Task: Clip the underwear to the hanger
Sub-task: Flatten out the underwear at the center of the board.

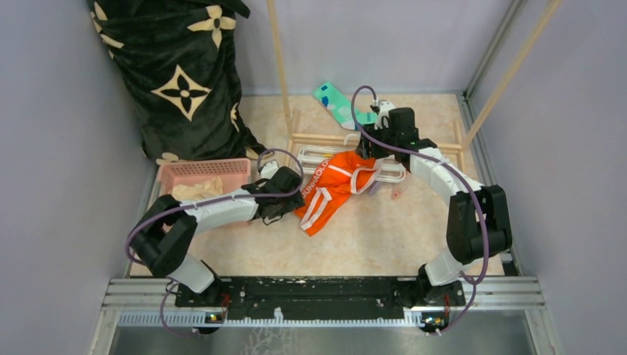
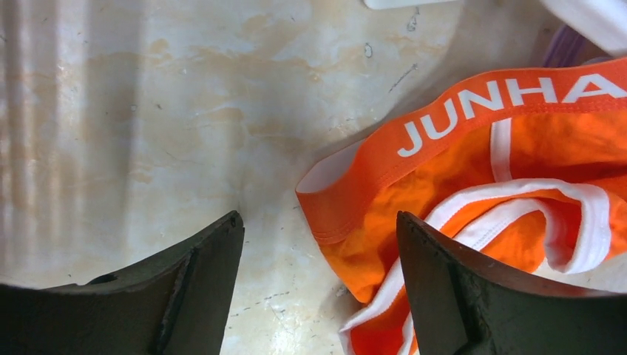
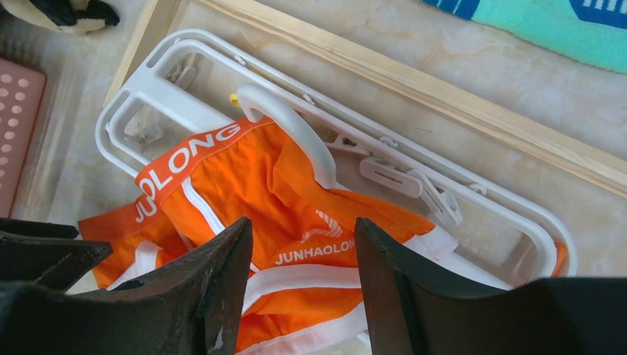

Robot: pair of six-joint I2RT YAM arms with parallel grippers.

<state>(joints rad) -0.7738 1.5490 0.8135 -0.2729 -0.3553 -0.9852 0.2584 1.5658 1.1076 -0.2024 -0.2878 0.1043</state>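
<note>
While nothing is clipped yet, step: get the waistband into a pin.
underwear: bright orange boxer briefs with white piping [image 1: 333, 185], draped over the near side of the white plastic rectangular drying hanger [image 3: 148, 89] and spilling off it toward the arm bases. The hanger's hook curves over the cloth.
left claw [image 2: 318, 229]: spread, empty, at the waistband corner lying just off the hanger.
right claw [image 3: 303, 233]: spread, empty, above the briefs on the hanger.
how: pinch the lettered band only, lift it clear of the hook, feed it to a pin the other claw squeezes open. Don't drag the hanger.
count: briefs 1, hanger 1, claws 2. Small clothespins [image 3: 386, 176]: at least three seen, the rest hidden. Teal patterned sock [image 1: 336, 103]: 1, beyond the hanger. Pink perforated basket [image 1: 222, 168]: 1, left of the hanger.
</note>
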